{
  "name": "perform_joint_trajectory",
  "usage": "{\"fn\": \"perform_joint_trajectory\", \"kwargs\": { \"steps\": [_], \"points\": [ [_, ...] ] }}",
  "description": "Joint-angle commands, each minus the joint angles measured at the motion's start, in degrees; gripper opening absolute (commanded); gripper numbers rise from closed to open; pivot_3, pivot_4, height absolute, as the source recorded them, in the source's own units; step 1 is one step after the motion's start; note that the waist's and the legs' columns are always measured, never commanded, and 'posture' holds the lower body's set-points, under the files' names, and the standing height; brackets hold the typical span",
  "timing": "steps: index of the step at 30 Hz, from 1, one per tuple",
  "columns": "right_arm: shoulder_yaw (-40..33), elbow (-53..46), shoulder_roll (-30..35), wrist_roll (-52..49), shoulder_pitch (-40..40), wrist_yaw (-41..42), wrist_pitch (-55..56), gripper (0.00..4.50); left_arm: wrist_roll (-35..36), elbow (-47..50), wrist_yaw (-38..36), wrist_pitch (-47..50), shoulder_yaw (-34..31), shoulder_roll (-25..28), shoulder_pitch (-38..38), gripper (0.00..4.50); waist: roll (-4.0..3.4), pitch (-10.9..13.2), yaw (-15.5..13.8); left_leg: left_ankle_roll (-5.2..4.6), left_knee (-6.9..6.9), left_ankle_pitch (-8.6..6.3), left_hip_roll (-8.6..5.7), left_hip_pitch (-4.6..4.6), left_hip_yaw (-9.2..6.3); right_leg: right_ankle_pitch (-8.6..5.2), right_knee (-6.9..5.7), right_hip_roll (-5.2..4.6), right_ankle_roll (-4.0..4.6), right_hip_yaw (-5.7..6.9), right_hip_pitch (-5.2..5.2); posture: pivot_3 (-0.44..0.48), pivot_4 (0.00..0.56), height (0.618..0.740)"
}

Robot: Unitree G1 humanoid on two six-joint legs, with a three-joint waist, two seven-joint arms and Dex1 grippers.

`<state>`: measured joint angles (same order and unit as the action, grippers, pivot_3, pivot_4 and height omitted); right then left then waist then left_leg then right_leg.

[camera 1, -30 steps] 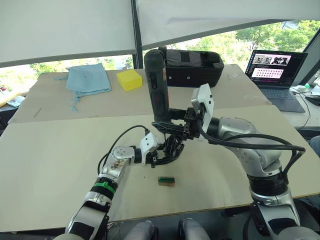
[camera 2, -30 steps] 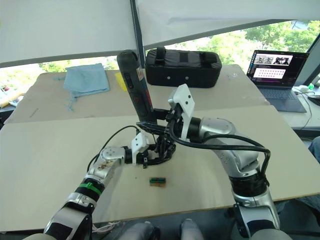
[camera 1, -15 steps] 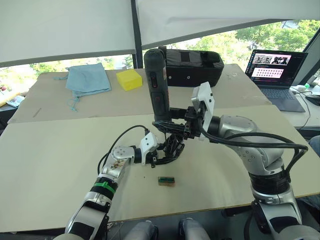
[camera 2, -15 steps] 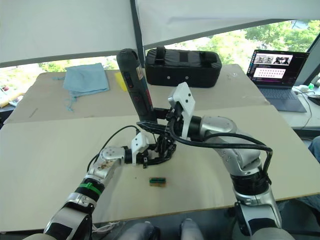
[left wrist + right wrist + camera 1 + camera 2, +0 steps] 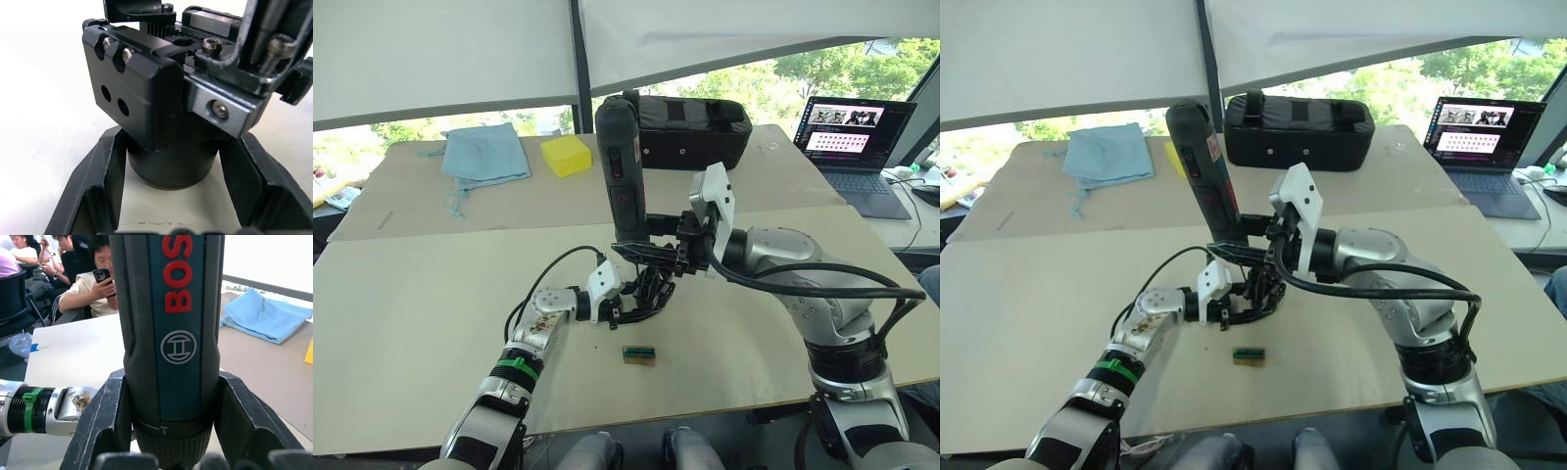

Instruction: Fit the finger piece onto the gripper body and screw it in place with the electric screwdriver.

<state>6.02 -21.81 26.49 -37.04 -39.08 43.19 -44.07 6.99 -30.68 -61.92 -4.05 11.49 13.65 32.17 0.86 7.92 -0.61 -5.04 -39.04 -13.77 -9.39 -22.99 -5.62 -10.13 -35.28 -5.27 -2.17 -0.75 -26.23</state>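
over the table (image 5: 431, 294), right tool (image 5: 658, 247) clamps the electric screwdriver (image 5: 619, 166) (upright).

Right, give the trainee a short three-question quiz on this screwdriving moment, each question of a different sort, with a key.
1. True or false: the electric screwdriver lies flat on the table.
2. Multiple choice: what is the left gripper shut on? A) the blue cloth B) the gripper body C) the yellow sponge
3. Fill in: the small green-and-brown block lies on the table just in front of the ____ gripper.

Key
1. False: the right gripper holds it upright, bit end down over the gripper body.
2. B.
3. Left.
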Motion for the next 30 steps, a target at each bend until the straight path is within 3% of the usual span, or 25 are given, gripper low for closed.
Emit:
{"fn": "perform_joint_trajectory", "kwargs": {
  "steps": [1, 9, 14, 30],
  "points": [
    [-1.98, -4.82, -1.22, -2.18, -1.85, 2.40, 4.77, 1.92, -0.45, 0.15, 0.82, 0.10, 0.16, 0.10, -0.13, 2.28, 0.00, 0.00, 0.00, 0.00, 0.00, 0.00, 0.00, 0.00, 0.00, 0.00, 0.00, 0.00, 0.00, 0.00, 0.00, 0.000, 0.150, 0.740],
    [-4.79, -1.27, -1.73, -2.67, -2.41, 1.66, 3.86, 1.92, -0.48, -0.39, 0.73, -0.11, 0.21, -0.04, 0.44, 2.28, 0.00, 0.00, 0.00, 0.00, 0.00, 0.00, 0.00, 0.01, 0.00, 0.00, 0.00, 0.00, 0.00, 0.00, 0.00, 0.000, 0.150, 0.740],
    [-2.22, -3.40, -0.32, 0.09, -2.62, 5.84, 8.10, 1.92, -0.42, -0.51, 0.59, -0.14, 0.24, -0.12, 0.50, 2.28, 0.00, 0.00, 0.00, -0.01, 0.00, -0.01, 0.00, 0.06, 0.00, 0.00, 0.01, 0.01, 0.00, 0.03, 0.05, 0.000, 0.150, 0.740],
    [-1.91, -3.03, -0.20, -0.17, -1.76, 3.65, 6.24, 1.92, -0.32, -0.09, 0.61, 0.07, 0.22, -0.14, 0.36, 2.28, 0.00, 0.00, -0.05, 0.00, -0.01, 0.00, 0.00, 0.07, 0.00, 0.00, -0.02, 0.00, 0.00, 0.02, 0.06, 0.000, 0.150, 0.740]
  ]
}}
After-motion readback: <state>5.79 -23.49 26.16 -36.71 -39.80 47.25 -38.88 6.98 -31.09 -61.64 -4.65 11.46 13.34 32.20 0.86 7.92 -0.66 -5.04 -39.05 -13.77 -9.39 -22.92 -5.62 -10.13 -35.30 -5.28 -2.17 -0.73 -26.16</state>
